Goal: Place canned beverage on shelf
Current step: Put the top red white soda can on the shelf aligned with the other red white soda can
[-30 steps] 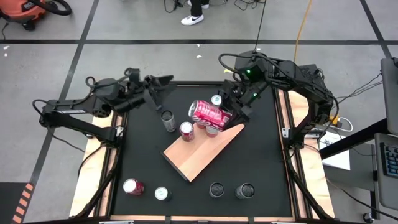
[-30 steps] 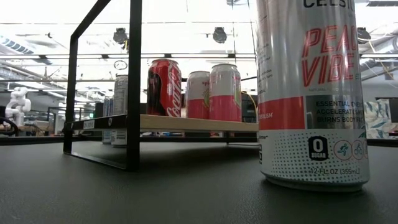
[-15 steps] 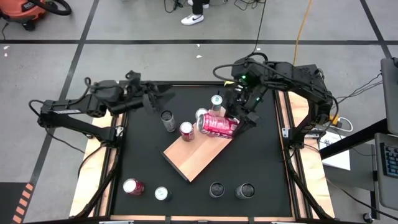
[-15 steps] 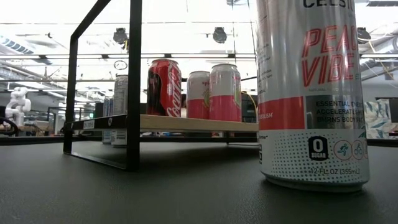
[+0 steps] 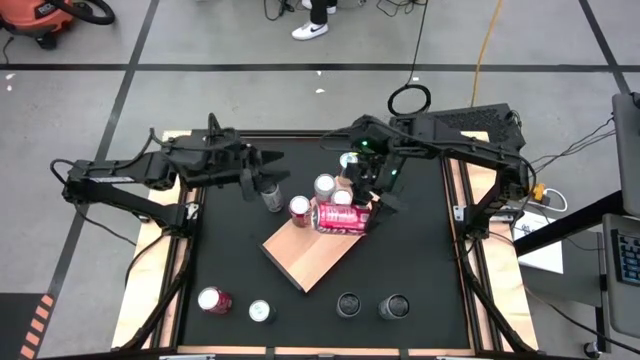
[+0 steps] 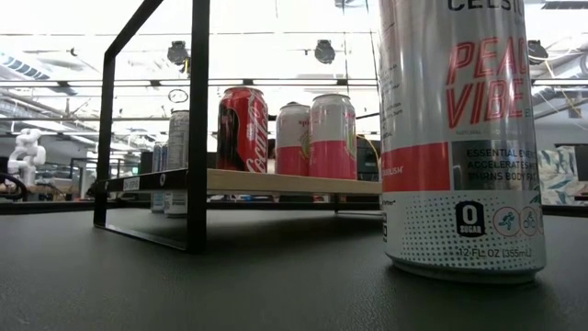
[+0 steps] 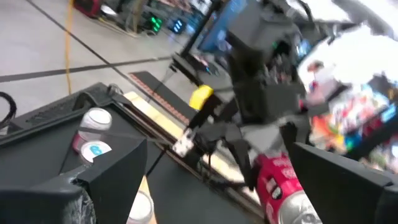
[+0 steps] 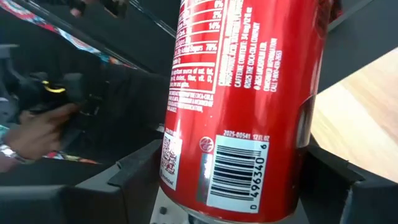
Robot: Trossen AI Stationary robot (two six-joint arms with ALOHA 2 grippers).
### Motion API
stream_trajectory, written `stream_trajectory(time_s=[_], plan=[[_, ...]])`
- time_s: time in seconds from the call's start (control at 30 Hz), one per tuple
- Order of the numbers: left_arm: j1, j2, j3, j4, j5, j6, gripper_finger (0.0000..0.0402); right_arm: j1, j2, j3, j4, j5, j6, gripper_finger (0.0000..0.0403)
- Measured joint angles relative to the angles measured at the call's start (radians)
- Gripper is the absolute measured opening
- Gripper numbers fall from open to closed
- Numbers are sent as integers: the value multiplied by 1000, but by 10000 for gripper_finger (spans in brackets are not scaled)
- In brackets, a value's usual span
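A grey concrete floor [image 5: 90, 110] surrounds the table, crossed by dark tape lines [image 5: 200, 67]. An orange shop vacuum [image 5: 45, 15] sits at one far corner, and a yellow cable [image 5: 487, 45] trails across the floor. A person's shoe [image 5: 310, 30] shows at the far edge. In the low view, bright ceiling lights [image 6: 276, 55] hang over the room, with a round wall clock [image 6: 177, 96] and a white figure [image 6: 26, 152] beyond.
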Motion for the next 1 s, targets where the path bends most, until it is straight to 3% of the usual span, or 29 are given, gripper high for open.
stream_trajectory(time_s=[0.2, 0.47, 1.0], plan=[[-39, 37, 0, 1, 9, 54, 397, 0, 0, -51, 114, -27, 88, 277], [-103, 111, 82, -10, 11, 261, 397, -7, 1, -51, 159, -26, 121, 277], [-115, 148, 133, -62, 181, 210, 397, -32, 0, -51, 224, -22, 187, 277]])
